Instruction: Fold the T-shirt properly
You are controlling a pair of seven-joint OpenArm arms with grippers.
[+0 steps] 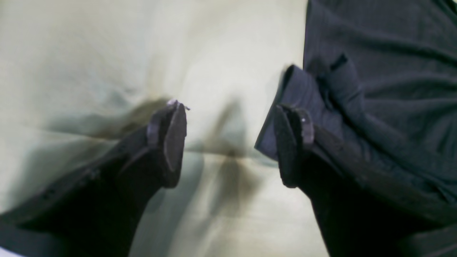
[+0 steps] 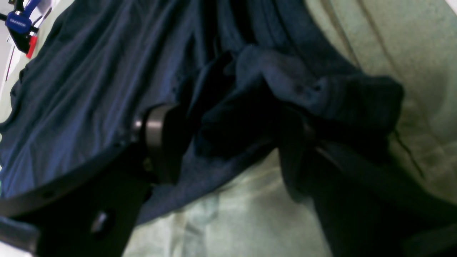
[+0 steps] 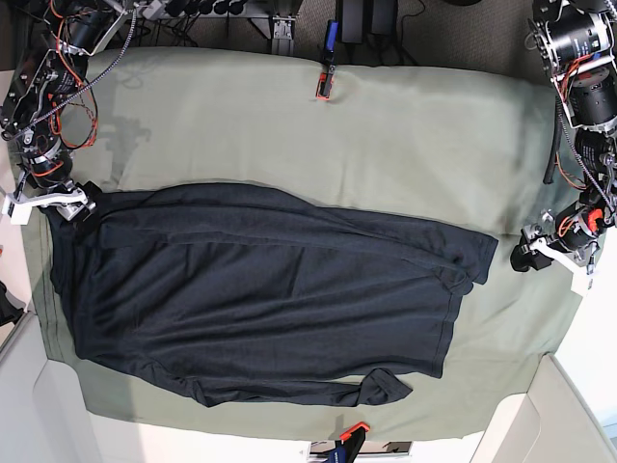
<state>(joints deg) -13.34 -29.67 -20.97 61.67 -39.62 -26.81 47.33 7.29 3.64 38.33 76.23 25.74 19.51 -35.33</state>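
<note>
- The only writing I can find is on the blue clamp (image 2: 19, 22) in the top left corner of my right wrist view: pale letters on its body, too blurred for me to read. It has a red tip just below.
- The T-shirt (image 3: 260, 289) carries no print or label that I can see. It lies spread across the green table cloth (image 3: 405, 125), filling the middle and the left of the base view, with one cuff (image 3: 386, 388) curled near the cloth's front edge.
- My left gripper (image 1: 232, 142) is released: its two pads stand well apart with bare cloth between them. One pad (image 1: 294, 142) sits just against a folded hem of the shirt; whether it touches, I cannot tell.
- My right gripper (image 2: 228, 142) is also spread wide. Bunched dark fabric fills the gap between the fingers, but I see no pinch on it.
- Only the base view shows the whole layout: my right gripper (image 3: 63, 204) at the shirt's far left corner, my left gripper (image 3: 540, 253) just off the shirt's right end, and a second clamp (image 3: 325, 85) at the cloth's far edge.
- Only the wrist views show the knit's ribbing and stitched hems close up; in the base view the shirt reads as flat black.
</note>
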